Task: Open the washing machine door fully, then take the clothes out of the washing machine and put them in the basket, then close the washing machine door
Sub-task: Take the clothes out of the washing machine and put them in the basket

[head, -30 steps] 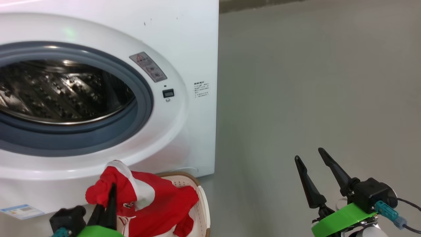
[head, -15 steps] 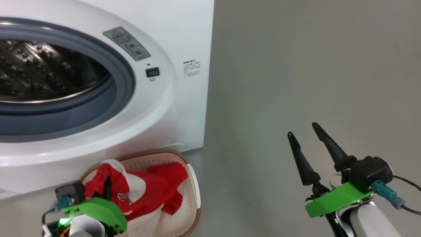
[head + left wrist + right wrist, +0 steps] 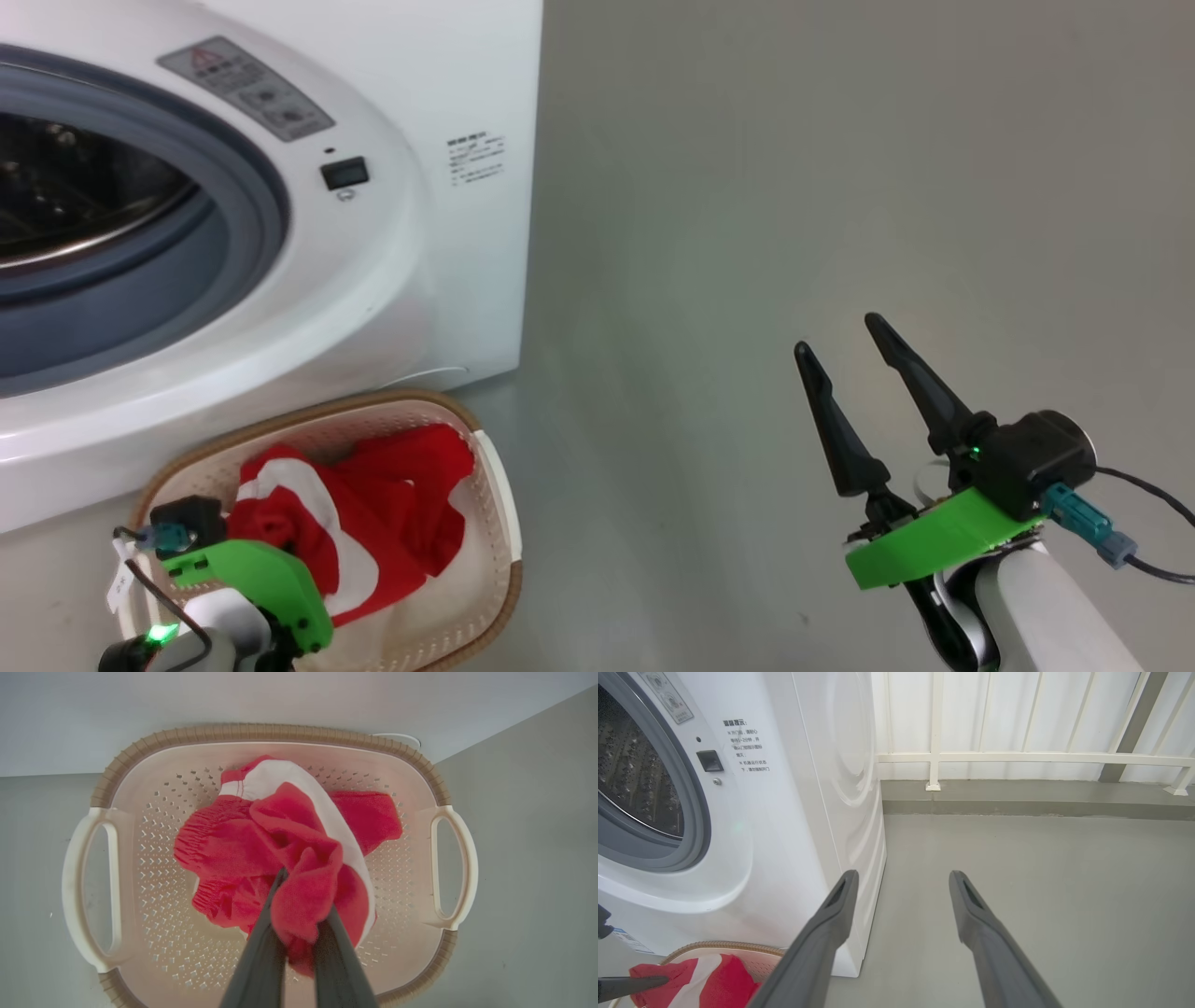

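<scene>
The white washing machine [image 3: 401, 280] stands at the left with its drum mouth [image 3: 84, 215] uncovered; its door is out of view. In front of it on the floor sits the cream basket [image 3: 490, 485] with brown rim trim. My left gripper [image 3: 303, 891] hangs over the basket [image 3: 261, 731], shut on a fold of the red and white clothes [image 3: 233, 844], which drape down onto the basket's bottom. The head view shows its green wrist mount [image 3: 252, 579] above the clothes [image 3: 392, 495]. My right gripper [image 3: 838, 334] is open over bare floor, well to the right of the machine [image 3: 794, 812].
Grey floor [image 3: 794, 187] stretches to the right of the machine. In the right wrist view a low curb [image 3: 1041, 800] and a white railing [image 3: 1017, 757] run along the far side. The basket [image 3: 728, 945] sits close against the machine's front.
The head camera has tilted down and to the right. My left gripper has lowered the red clothes from above the basket's rim down into it. The right gripper stays open.
</scene>
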`<state>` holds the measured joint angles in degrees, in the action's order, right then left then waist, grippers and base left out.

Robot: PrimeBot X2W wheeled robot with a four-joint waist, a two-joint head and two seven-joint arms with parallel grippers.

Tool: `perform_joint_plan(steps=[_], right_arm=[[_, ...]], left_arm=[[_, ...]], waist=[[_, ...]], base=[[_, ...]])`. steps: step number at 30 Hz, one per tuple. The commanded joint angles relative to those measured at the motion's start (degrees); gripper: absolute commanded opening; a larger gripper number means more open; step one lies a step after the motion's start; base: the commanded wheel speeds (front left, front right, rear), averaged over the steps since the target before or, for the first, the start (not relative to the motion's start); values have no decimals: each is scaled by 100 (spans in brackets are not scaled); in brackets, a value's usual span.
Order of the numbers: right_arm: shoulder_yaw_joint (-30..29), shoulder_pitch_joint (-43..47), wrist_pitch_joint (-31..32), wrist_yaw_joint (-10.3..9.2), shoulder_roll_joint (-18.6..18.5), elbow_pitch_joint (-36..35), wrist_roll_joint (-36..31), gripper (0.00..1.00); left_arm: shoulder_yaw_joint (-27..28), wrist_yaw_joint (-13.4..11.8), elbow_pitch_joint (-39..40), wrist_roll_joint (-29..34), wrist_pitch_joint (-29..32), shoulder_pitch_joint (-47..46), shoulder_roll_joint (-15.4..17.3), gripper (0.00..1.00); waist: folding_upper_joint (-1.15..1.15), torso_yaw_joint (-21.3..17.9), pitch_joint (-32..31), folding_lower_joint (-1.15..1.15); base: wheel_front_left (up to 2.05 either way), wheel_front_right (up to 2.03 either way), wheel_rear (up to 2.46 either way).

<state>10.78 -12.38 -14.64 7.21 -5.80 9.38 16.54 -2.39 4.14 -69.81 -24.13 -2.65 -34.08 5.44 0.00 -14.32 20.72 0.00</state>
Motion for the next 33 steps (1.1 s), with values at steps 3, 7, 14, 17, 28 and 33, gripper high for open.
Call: perform_joint_plan(steps=[3, 7, 14, 17, 28, 33], right_arm=[[149, -202, -36, 28, 7, -149, 25, 100], [171, -238, -36, 28, 21, -156, 28, 100], [75, -175, -36, 28, 13, -122, 1, 100], [87, -146, -36, 28, 4, -105, -2, 100], [207, 36, -36, 28, -128, 18, 62, 100], [175, 125, -36, 28, -113, 78, 116, 100]], left_arm=[[67, 24, -213, -60, 278, -119, 263, 0], [25, 7, -299, -50, 410, -94, 318, 5], [-7, 5, -357, -83, 147, -57, 301, 100], [32, 75, -362, -166, -102, -49, 240, 100], [-213, 313, -105, -224, -1019, 11, 1, 100], [-367, 331, 242, -253, -1181, 150, -53, 100]], waist=[[0, -250, 276, 0], [0, -336, 357, 0], [0, -292, 268, 0], [0, -183, 110, 0], [0, 476, -639, 0], [0, 657, -956, 0]], base=[[0, 0, 0], [0, 0, 0], [0, 0, 0], [0, 0, 0], [0, 0, 0], [0, 0, 0]])
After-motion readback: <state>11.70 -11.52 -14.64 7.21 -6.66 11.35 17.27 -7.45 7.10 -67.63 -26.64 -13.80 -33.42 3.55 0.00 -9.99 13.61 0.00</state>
